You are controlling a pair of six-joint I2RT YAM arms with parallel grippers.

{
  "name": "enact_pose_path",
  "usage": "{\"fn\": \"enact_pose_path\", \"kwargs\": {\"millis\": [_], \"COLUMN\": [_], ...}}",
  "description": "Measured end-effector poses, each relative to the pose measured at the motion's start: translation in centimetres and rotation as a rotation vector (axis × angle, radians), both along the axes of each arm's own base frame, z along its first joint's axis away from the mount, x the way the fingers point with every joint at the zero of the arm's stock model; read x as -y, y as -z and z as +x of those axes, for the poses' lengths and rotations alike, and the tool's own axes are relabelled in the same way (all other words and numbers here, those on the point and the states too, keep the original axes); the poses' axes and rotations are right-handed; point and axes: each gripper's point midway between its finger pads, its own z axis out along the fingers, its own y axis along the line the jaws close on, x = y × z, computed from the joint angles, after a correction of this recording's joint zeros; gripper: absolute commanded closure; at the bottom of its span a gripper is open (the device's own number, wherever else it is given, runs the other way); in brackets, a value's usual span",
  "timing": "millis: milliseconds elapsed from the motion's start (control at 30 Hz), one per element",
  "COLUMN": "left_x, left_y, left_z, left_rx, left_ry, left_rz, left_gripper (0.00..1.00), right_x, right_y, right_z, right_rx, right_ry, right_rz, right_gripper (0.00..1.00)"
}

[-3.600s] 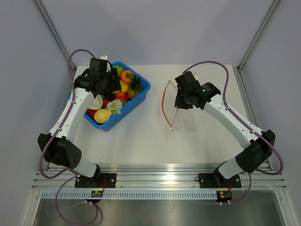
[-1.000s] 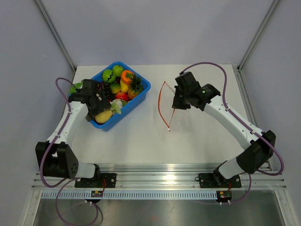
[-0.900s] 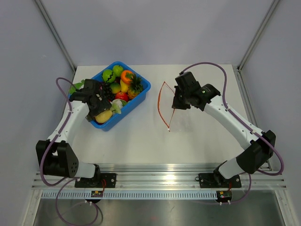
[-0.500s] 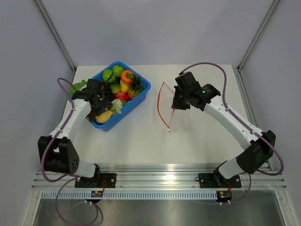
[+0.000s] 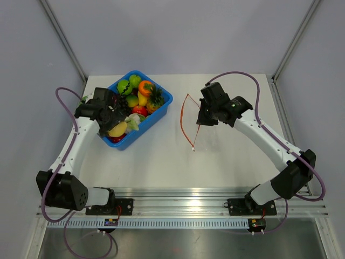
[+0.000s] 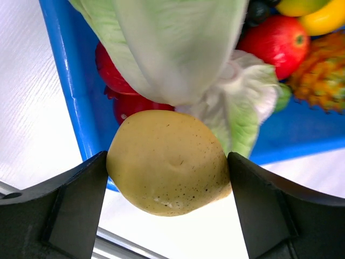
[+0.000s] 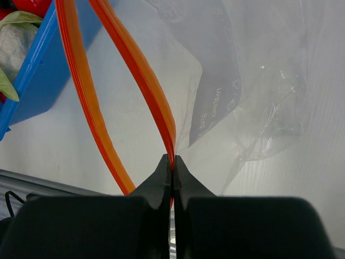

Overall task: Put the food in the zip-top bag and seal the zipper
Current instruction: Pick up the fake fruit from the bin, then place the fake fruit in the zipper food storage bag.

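While viewed from the left wrist, the left gripper (image 6: pixel 170 186) has its fingers (image 6: pixel 81 199) spread wide, one on each side of a yellow piece (image 6: pixel 168 170). Both touch it, and the piece is gripped between them. It is rounded with speckled skin; I cannot tell whether it is a potato or a lemon. In this view it overlaps the wall of the blue bin (image 6: pixel 81 108). Lettuce (image 6: pixel 178 48) sits just behind it, and a red fruit (image 6: pixel 275 40) and a pineapple (image 6: pixel 323 75) lie further in.

Right gripper (image 7: pixel 172 167): fingers fully closed, pinching one side of the orange zipper strip (image 7: pixel 143 81). The other side of the strip bows away from it, so the mouth of the bag (image 7: pixel 242 81) stands open. The clear film lies crumpled beyond the strip.

Overhead: the bag is held above the table (image 5: pixel 178 167), right of the bin and apart from it. The strip forms a bow shape with the small white slider tab (image 5: pixel 193 148) at its near end. The rest of the food is in the bin, at the table's far left.
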Motion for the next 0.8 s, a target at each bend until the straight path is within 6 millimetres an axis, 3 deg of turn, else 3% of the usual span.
{"fn": "enact_pose_path", "kwargs": {"millis": [267, 600, 800], "left_x": [2.0, 11.4, 17.1], "left_y": [-5.0, -12.2, -13.3], "left_z": [1.0, 0.7, -0.2], "left_rx": [0.135, 0.31, 0.337], "left_ry": [0.09, 0.413, 0.565], "left_rz": [-0.034, -0.123, -0.254], "left_gripper": [0.5, 0.52, 0.52], "right_x": [-0.2, -3.4, -4.8], "right_y": [-0.1, 1.8, 1.3], "right_z": [0.1, 0.6, 0.6], "right_rx": [0.0, -0.05, -0.06], "right_ry": [0.002, -0.044, -0.068], "right_rz": [0.01, 0.039, 0.076], "right_gripper": [1.0, 1.0, 1.0]}}
